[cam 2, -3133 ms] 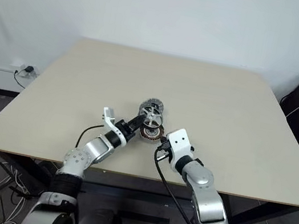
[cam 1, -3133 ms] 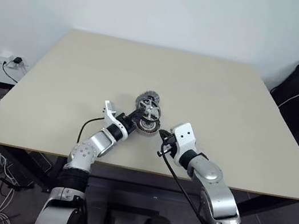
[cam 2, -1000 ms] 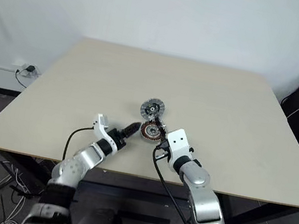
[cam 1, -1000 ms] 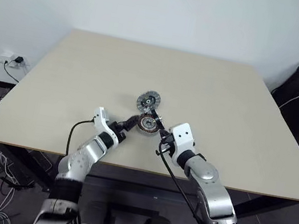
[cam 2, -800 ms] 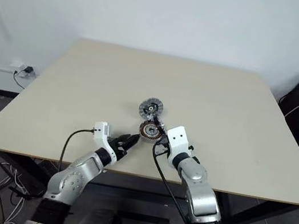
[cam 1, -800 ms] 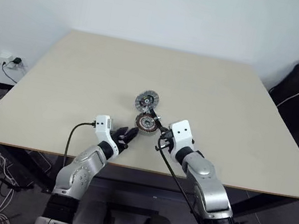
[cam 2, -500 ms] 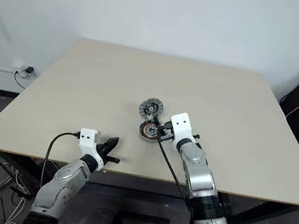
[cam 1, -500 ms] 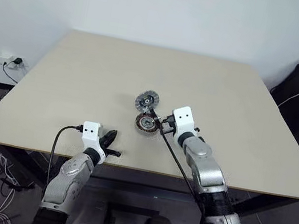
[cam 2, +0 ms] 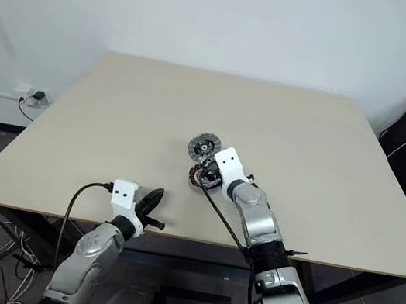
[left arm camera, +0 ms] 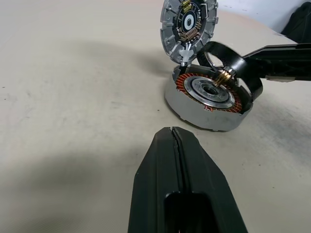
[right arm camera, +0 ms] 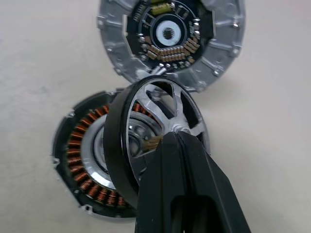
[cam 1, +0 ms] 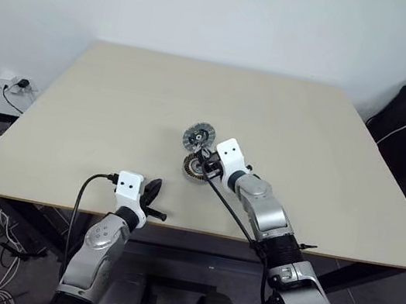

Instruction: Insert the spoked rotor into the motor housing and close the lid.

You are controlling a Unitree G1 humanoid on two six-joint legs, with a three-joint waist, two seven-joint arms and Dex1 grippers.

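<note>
- The left gripper (cam 1: 152,193), which a second ago stood spread beside the motor housing (left arm camera: 209,103), has drawn back toward the near edge of the desk (cam 1: 103,95), at about 7 o'clock of the housing. Its fingers (left arm camera: 177,160) are now pressed together on nothing.
- The right gripper (right arm camera: 176,137) has advanced and now pinches the spoked rotor (right arm camera: 146,138) by its hub, holding it tilted on edge over the housing's copper windings.
- The lid (right arm camera: 170,36) stands tipped up at the housing's far rim, at 12 o'clock, dark hub face showing.
- Judgement: the rotor has passed to the right arm. Insertion is under way but the rotor is not seated, and the lid is not yet closed.
</note>
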